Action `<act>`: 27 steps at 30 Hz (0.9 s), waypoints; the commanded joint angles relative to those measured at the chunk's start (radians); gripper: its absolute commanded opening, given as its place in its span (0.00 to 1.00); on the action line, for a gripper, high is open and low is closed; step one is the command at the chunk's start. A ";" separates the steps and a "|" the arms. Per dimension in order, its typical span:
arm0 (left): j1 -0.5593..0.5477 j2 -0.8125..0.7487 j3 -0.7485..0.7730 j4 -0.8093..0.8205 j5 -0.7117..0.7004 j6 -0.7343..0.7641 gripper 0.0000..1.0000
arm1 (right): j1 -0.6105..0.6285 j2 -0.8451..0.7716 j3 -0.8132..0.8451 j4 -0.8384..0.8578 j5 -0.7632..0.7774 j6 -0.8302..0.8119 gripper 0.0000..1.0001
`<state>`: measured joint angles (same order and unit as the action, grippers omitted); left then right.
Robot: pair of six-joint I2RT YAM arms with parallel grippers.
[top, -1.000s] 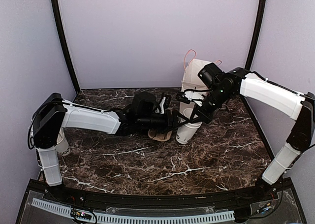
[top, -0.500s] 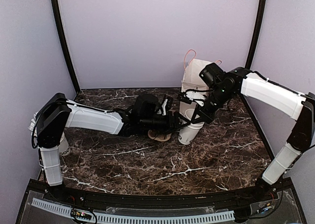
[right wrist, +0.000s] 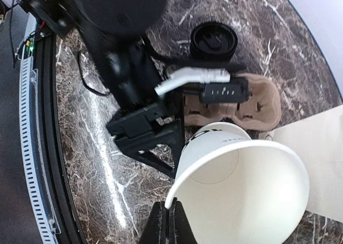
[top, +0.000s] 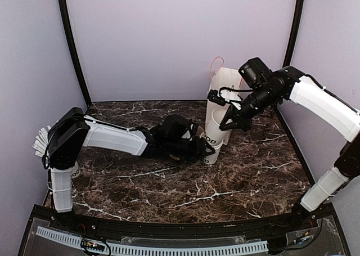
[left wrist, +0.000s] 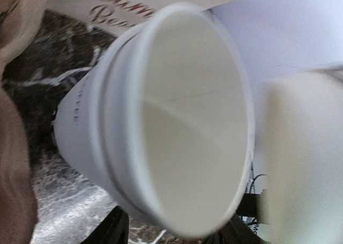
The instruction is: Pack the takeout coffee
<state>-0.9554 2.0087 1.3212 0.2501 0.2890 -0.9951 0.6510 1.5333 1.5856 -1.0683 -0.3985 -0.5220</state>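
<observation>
Two nested white cups without lids stand at mid-table, the inner cup (top: 214,133) partly out of the outer cup (top: 210,156). My right gripper (right wrist: 170,209) is shut on the inner cup's rim (right wrist: 177,187) and hangs above the stack (top: 226,124). My left gripper (top: 203,149) reaches in from the left, its jaws either side of the outer cup (left wrist: 88,126); whether they press on it does not show. Of the takeout coffee I see only its round black lid (right wrist: 214,40), from above; the left arm hides it in the top view.
A brown cardboard cup carrier (right wrist: 262,102) lies under the left gripper, beside the cups. A white paper bag (top: 225,82) with pink handles stands behind them. A cup with white straws (top: 42,139) sits at the far left behind the left arm's base.
The right gripper rose and moved right, drawing the inner cup partly out of the outer cup. The left gripper came down toward the cups' base and its jaws narrowed a little.
</observation>
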 commanded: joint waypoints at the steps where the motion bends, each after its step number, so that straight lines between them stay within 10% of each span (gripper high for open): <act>1: 0.017 0.027 -0.006 -0.094 -0.064 -0.026 0.55 | 0.022 -0.059 0.044 -0.030 -0.082 -0.034 0.00; 16: 0.015 -0.086 -0.035 -0.090 -0.032 0.073 0.57 | 0.019 -0.135 0.073 -0.090 0.051 -0.129 0.00; 27: 0.044 -0.484 -0.147 -0.355 -0.246 0.171 0.60 | 0.242 -0.063 -0.039 -0.070 0.079 -0.150 0.00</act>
<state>-0.9306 1.6997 1.1873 0.0280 0.1905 -0.8963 0.7895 1.4178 1.5570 -1.1671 -0.3634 -0.6586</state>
